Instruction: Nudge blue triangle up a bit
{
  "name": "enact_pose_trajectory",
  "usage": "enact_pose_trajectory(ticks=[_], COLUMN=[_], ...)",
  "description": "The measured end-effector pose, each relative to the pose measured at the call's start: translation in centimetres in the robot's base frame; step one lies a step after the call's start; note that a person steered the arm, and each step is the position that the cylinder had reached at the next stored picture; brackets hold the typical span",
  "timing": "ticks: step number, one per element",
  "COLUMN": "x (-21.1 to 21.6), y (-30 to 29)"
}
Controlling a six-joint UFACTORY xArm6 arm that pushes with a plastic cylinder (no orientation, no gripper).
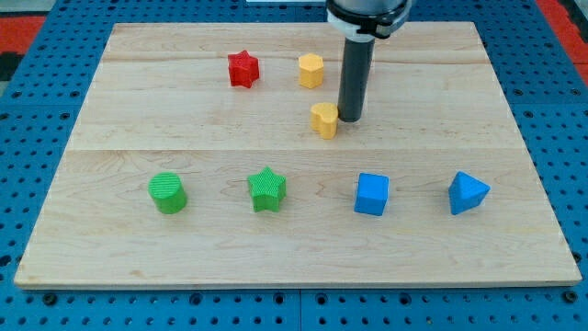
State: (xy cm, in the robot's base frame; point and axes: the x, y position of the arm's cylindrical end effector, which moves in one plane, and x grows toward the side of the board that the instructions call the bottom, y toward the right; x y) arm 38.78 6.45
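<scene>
The blue triangle (pixel 468 192) lies near the view's right, in the lower row of blocks. My tip (pixel 350 119) is at the board's upper middle, far up and to the left of the blue triangle. It stands right beside a yellow block (pixel 324 119), touching or nearly touching its right side. The rod rises from the tip toward the view's top.
A blue cube (pixel 372 194) sits left of the triangle. A green star (pixel 266 189) and a green cylinder (pixel 168 193) lie further left. A red star (pixel 243 69) and a yellow hexagon (pixel 311 70) are near the top. The wooden board (pixel 110 119) rests on a blue pegboard.
</scene>
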Motion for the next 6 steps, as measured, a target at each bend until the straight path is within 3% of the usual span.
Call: enact_pose_trajectory(ticks=[1, 2, 3, 4, 5, 6], x=[0.8, 0.9, 5.1, 11.0, 14.9, 15.5], y=[5.5, 14.7, 20.1, 21.8, 19.2, 14.9])
